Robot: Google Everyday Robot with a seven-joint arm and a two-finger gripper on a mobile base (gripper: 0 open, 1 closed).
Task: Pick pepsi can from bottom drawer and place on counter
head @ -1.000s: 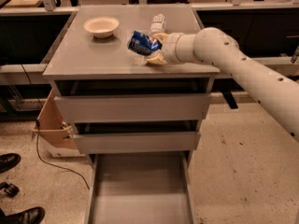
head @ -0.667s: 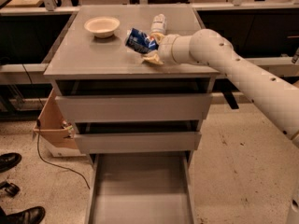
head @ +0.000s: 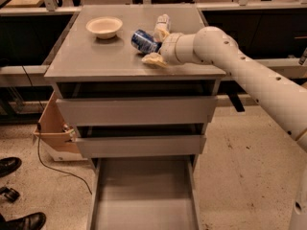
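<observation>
Pepsi can (head: 143, 40) sits by the open gripper (head: 155, 42), on the right half of the counter (head: 91, 59) and well clear of the bottom drawer (head: 144, 195). I read the gripper as open around the can's right end, with one cream finger (head: 152, 59) showing below it. A pale shape just behind the can could be the other finger or a separate item; I cannot tell which.

The relation I care about is the can's long axis. It is tilted, with its silver end pointing up and to the left, away from the wrist, so the can lies out ahead of the hand instead of hanging upright under it. Its lower edge touches the counter. My judgement is that it has already been set down and released on its side. A smooth round metal can released on its side could roll.

The can is blue with white markings and looks thin-walled. The counter is flat matte grey and far wider than the can. A shallow cream bowl (head: 104, 27) stands to the left, apart from the can. The white arm (head: 249, 75) reaches in from the right. Below, the drawer's flat grey floor lies open with low sides and no can in it.
</observation>
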